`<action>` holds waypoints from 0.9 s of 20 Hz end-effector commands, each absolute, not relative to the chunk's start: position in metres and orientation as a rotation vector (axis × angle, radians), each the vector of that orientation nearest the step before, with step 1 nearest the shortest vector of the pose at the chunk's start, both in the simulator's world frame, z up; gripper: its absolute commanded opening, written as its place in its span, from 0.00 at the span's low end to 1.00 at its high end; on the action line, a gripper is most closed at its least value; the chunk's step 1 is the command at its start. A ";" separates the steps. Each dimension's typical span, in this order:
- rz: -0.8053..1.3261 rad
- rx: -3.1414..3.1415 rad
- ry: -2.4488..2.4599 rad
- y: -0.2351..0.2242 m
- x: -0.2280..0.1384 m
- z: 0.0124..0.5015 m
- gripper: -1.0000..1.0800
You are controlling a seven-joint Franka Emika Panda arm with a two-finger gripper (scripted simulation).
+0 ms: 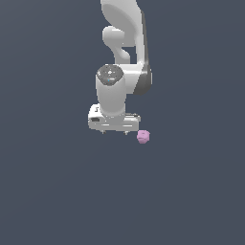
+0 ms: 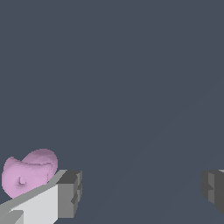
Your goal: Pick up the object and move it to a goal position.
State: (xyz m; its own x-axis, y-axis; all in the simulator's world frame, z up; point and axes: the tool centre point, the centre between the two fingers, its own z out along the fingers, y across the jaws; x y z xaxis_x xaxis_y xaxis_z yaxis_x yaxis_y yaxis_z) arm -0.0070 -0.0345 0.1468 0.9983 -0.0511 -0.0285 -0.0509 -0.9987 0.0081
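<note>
Gripper wide open and empty above the table, with the object lying outside its span.

Object sits just beside 1 finger, on that finger's outer side, not between the 2 fingers; whether it touches that finger cannot be told. Judged step: approach and alignment before the grasp, no lift begun. To do it well, the gripper should shift sideways toward the object until the blob is centred between both fingers, and only then close; closing now would likely catch nothing or nudge it away. Object is pink-lilac, lumpy and roughly round, with a shallow fold and matte finish, so it may roll under 1-sided contact. Fingers show flat grey blocky pads on white bodies. Table is plain, uniform dark grey.
</note>
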 end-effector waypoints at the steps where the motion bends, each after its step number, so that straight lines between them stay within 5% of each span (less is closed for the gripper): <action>1: -0.044 3.133 -0.089 -0.030 -0.008 0.145 0.96; 18: -0.014 3.121 -0.318 0.063 -0.039 0.108 0.96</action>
State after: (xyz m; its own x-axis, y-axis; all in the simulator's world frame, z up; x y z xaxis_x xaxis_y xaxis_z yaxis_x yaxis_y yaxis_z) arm -0.0342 0.0533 0.1117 0.9827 -0.1847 -0.0106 -0.1847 -0.9828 0.0059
